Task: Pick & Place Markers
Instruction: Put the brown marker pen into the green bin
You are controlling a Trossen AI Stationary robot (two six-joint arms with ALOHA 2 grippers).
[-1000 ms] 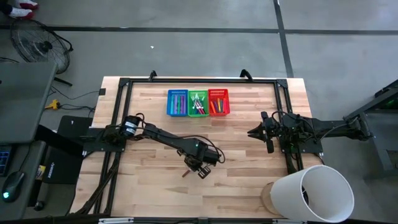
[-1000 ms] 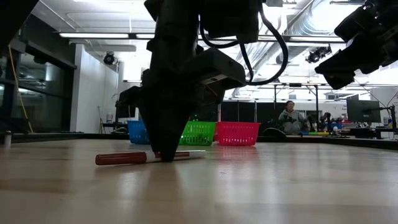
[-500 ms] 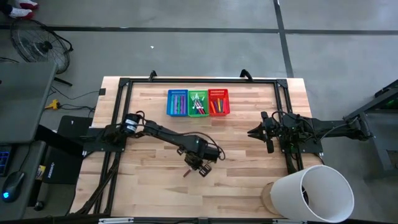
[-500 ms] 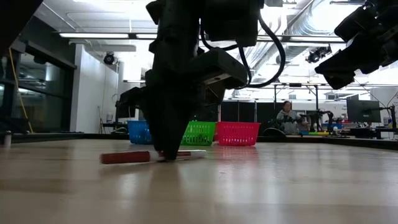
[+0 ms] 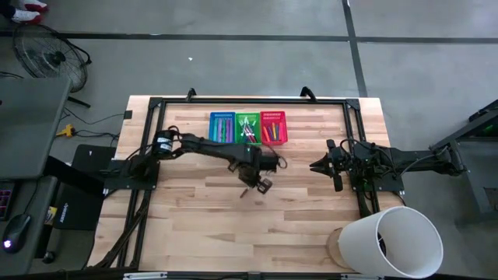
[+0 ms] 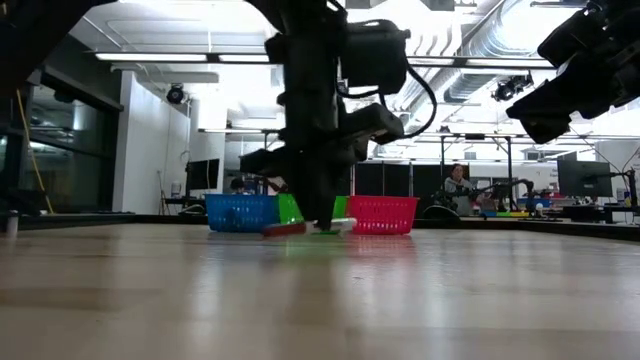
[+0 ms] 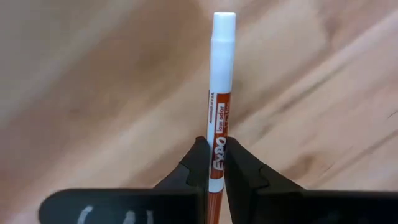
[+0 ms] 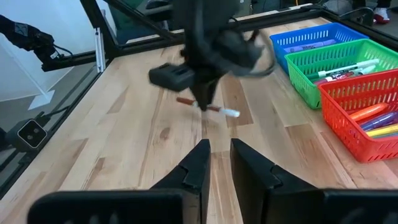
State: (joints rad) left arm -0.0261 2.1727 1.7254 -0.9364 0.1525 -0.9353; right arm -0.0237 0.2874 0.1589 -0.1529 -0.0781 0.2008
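We see the left end effector (image 5: 250, 184) out over the middle of the desk (image 5: 194, 225), on the near side of the green basket (image 5: 248, 129) and a little apart from it. It is clenched on a red marker (image 7: 218, 124): in the left wrist view the two dark fingers (image 7: 198, 163) press against the marker's barrel from either side, and the barrel runs forward between them, ending in a white cap that sticks out well past the fingertips. The wood grain of the desk lies behind the marker in that view.

In the low view the marker (image 6: 300, 228) lies roughly level at the tip of the left end effector (image 6: 322, 222), close to the desk surface; we cannot tell from that angle whether it touches the wood. Seen from the right wrist, the marker (image 8: 208, 108) crosses under the left end effector (image 8: 204, 102), with its white end pointing toward the baskets.

Beyond the green basket's sides stand the blue basket (image 5: 222, 128) and the red basket (image 5: 274, 127), the three touching in a row near the far edge of the desk. Each one holds several markers in mixed colours; the green one holds white-bodied ones.

The right end effector (image 5: 336, 176) hangs well to the right of the green basket, near the desk's right edge, with its fingers (image 8: 199, 163) close together and nothing between them.
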